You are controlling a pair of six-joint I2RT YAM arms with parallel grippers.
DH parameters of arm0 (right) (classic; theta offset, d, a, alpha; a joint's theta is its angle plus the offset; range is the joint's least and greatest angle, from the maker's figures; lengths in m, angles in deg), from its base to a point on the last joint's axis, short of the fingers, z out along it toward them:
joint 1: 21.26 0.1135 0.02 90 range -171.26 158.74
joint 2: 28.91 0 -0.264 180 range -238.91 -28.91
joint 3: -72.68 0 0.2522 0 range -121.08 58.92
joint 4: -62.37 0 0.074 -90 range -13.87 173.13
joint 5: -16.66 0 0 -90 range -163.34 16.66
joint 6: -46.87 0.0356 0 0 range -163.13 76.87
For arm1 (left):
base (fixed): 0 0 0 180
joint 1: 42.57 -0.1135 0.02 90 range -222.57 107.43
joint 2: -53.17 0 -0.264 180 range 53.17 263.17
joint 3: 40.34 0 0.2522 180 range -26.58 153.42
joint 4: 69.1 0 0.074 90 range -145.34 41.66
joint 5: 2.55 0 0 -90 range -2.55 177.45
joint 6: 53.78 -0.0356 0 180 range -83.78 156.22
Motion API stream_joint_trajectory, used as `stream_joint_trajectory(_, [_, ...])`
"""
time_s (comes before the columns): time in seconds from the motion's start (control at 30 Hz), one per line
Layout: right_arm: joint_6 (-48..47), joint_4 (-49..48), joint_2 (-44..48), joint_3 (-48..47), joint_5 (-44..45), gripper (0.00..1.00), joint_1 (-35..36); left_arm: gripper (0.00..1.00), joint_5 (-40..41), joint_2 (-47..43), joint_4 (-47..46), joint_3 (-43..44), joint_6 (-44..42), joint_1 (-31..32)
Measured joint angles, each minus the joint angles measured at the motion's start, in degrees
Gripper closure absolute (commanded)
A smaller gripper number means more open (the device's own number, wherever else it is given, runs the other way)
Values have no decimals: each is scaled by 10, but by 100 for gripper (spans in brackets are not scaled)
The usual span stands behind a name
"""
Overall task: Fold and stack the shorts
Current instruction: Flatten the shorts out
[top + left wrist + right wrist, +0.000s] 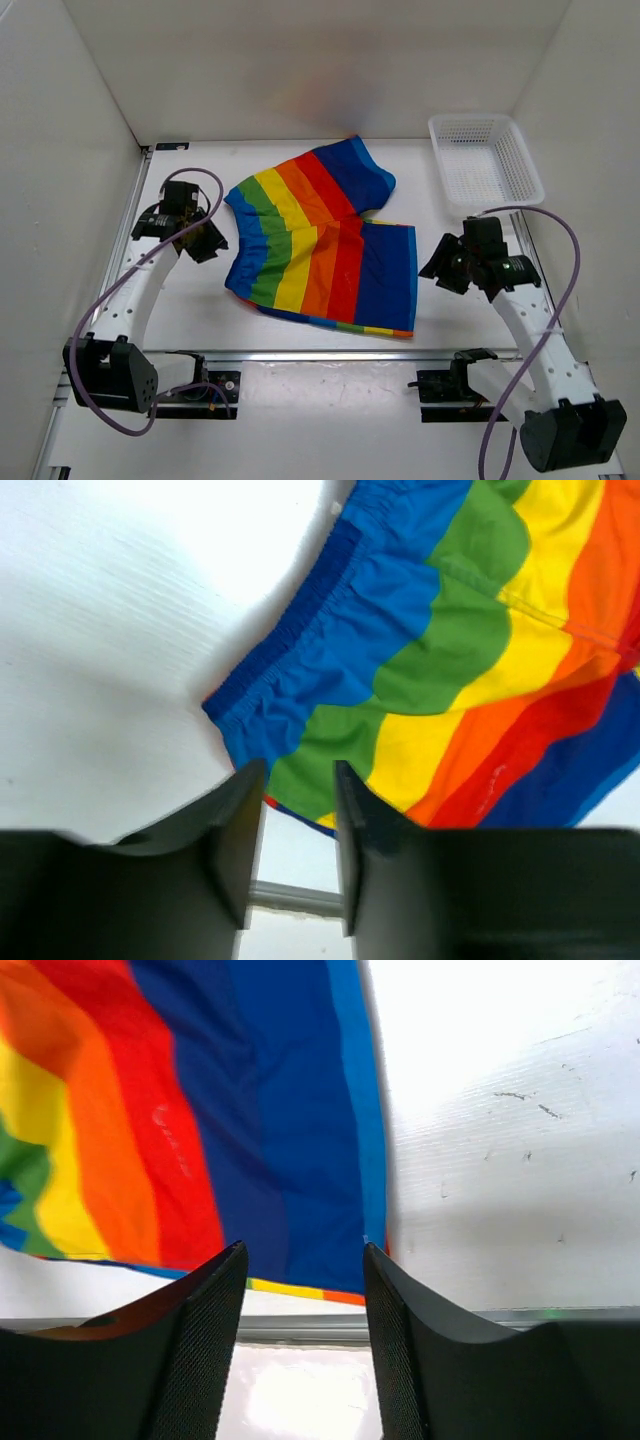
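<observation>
The rainbow-striped shorts (pixel 320 240) lie spread flat in the middle of the table, one leg pointing to the far right, the other toward the right edge. My left gripper (pixel 207 243) hovers just left of the gathered waistband (pixel 290 645), open and empty (pixel 298 780). My right gripper (pixel 447 268) hovers just right of the dark blue leg hem (pixel 330 1160), open and empty (pixel 305 1260). Neither gripper touches the fabric.
A white plastic mesh basket (pixel 520 160) stands at the far right corner, empty. White walls close in the table on the left, the back and the right. A metal rail (pixel 330 354) runs along the near edge.
</observation>
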Motion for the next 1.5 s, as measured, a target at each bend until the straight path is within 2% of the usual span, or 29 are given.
stream_joint_trajectory(0.03, [8, 0, 15, -1, 1, 35, 0, 32, 4, 0, -1, -4, 0, 0])
stream_joint_trajectory(0.17, [39, 3, 43, 21, -28, 24, 0, 6, -3, 4, -6, -67, 11, 0])
stream_joint_trajectory(0.37, [103, 0, 36, 155, -113, 20, -1, 4, -37, 94, -35, -137, 28, 18])
stream_joint_trajectory(0.43, [120, 2, 33, 186, -139, 20, -5, 20, -46, 134, -48, -137, 30, 34])
stream_joint_trajectory(0.47, [130, -2, 30, 198, -155, 20, -8, 34, -49, 150, -56, -137, 31, 41])
stream_joint_trajectory(0.5, [138, -10, 25, 209, -171, 21, -11, 51, -52, 163, -65, -138, 33, 46])
stream_joint_trajectory(0.53, [149, -23, 21, 220, -185, 21, -12, 87, -55, 172, -72, -139, 35, 50])
stream_joint_trajectory(0.57, [162, -41, 16, 233, -200, 22, -13, 90, -55, 177, -80, -142, 38, 54])
stream_joint_trajectory(0.7, [210, -99, -11, 270, -247, 24, -15, 90, -54, 179, -90, -145, 38, 56])
stream_joint_trajectory(0.9, [257, -154, -24, 273, -262, 27, -15, 90, -53, 157, -94, -145, 38, 56])
stream_joint_trajectory(1.1, [304, -193, -23, 303, -259, 37, -15, 90, -53, 139, -94, -145, 40, 56])
stream_joint_trajectory(1.17, [316, -197, -23, 312, -253, 45, -13, 90, -53, 139, -94, -145, 41, 56])
stream_joint_trajectory(1.23, [327, -203, -23, 315, -246, 59, -9, 90, -53, 136, -94, -145, 42, 56])
stream_joint_trajectory(1.27, [329, -207, -23, 315, -241, 79, -7, 90, -53, 134, -94, -145, 42, 57])
stream_joint_trajectory(1.33, [334, -211, -23, 312, -229, 100, -1, 90, -53, 129, -93, -145, 43, 58])
stream_joint_trajectory(1.5, [322, -197, -34, 266, -184, 100, 1, 90, -55, 129, -72, -118, 47, 58])
